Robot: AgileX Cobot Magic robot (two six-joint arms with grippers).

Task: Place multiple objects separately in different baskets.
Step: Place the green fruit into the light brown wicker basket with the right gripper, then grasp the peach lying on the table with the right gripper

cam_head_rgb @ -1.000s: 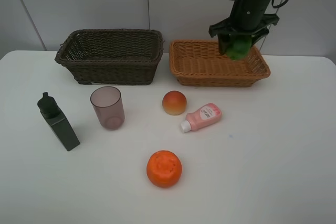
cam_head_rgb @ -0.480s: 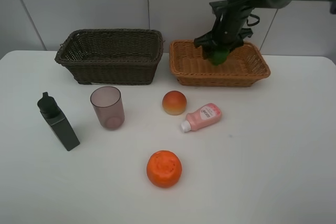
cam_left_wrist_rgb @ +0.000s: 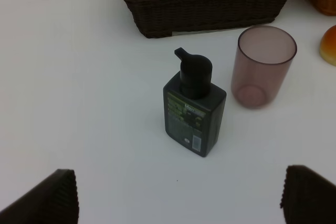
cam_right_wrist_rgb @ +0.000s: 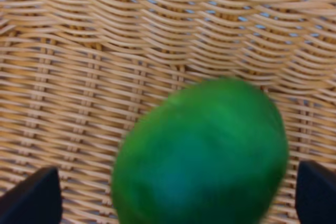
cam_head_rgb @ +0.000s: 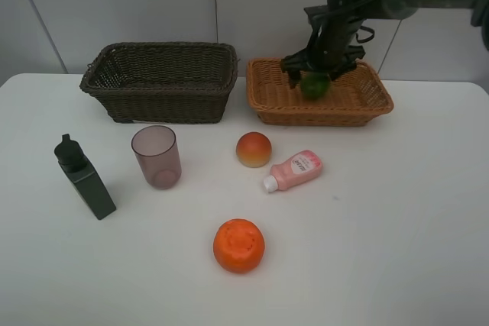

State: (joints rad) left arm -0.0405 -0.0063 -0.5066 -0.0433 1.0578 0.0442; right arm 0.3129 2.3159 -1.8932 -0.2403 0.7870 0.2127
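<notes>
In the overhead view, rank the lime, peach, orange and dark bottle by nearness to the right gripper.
1. Lime, in the tan basket, right at the right gripper.
2. Peach, middle, in front of that basket.
3. Orange, front centre.
4. Dark bottle, far left.

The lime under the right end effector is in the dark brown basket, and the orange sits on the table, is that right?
Not the dark brown basket. The exterior high view shows the lime under the right end effector in the light tan basket. The orange does sit on the table.
</notes>
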